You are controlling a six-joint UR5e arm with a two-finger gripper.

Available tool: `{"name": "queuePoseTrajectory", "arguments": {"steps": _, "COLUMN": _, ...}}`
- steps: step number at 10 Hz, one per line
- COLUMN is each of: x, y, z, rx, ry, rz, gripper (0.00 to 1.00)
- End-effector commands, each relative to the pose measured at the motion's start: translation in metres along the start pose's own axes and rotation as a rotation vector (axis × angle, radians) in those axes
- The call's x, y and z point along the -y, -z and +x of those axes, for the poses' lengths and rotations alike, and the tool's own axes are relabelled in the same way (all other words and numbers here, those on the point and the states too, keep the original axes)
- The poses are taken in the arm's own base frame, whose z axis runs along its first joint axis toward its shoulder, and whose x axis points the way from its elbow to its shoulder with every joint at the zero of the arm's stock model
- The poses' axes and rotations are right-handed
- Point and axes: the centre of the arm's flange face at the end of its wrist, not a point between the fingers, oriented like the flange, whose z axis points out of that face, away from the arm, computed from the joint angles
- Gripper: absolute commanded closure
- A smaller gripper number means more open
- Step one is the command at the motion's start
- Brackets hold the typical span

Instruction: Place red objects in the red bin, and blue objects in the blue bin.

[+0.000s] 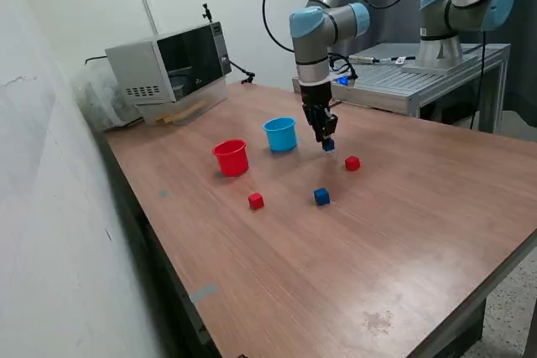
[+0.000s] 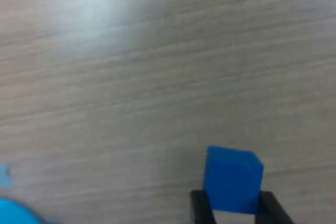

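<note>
Your gripper (image 1: pixel 327 143) pinches a tiny solid dark-blue cube (image 2: pixel 232 179), black fingers (image 2: pixel 200 207) pressed on both its sides, just beside the round tapered light-blue plastic cup (image 1: pixel 281 134) and above the wood-grain table (image 1: pixel 403 241). The held cube does not touch the table. The round red plastic cup (image 1: pixel 231 158) stands on the light-blue cup's other side. A second dark-blue cube (image 1: pixel 321 197) and two tiny matte red cubes (image 1: pixel 256 200) (image 1: pixel 352 163) lie apart on the table, away from the light-blue cup.
</note>
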Motion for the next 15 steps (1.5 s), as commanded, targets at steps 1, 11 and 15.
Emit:
{"name": "queuePoseTrajectory", "arguments": {"steps": 1, "x": 0.003, "y": 0.040, "z": -0.004, "rx": -0.005, "ry": 0.022, "rz": -0.036, "gripper": 1.00}}
{"name": "queuePoseTrajectory", "arguments": {"steps": 11, "x": -0.057, "y": 0.066, "z": -0.135, "rx": 0.000, "ry": -0.151, "rz": -0.097, "gripper": 1.00}}
{"name": "queuePoseTrajectory", "arguments": {"steps": 15, "x": -0.056, "y": 0.060, "z": -0.145, "rx": -0.001, "ry": -0.166, "rz": -0.085, "gripper": 1.00}}
